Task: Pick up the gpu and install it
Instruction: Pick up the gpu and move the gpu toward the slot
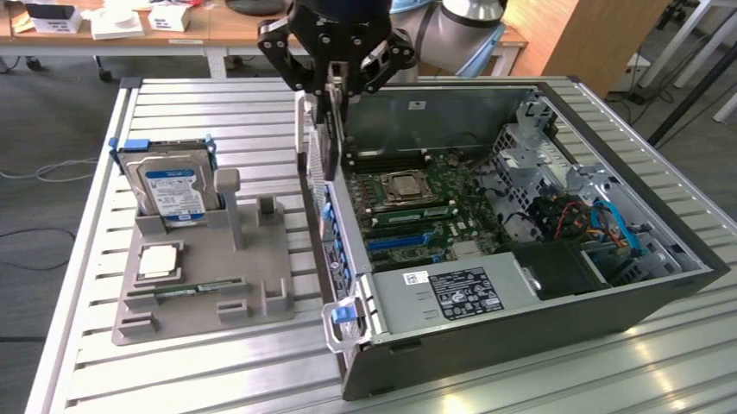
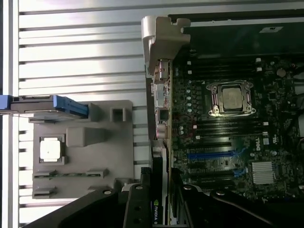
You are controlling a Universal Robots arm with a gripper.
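I read NVIDIA on the edge of the graphics card point(image 2: 159, 190) I hold and DELL on the motherboard; other labels are illegible.

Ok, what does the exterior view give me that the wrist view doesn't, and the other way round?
Exterior view: the power supply with its label, the drive bay's blue cables, and the gpu hanging upright from the gripper at the edge of the open case. Wrist view: the NVIDIA label on the gpu's edge between the black fingers, seen from above. Both: the processor socket, the blue slots, the gray tray and the hard drive standing in it.
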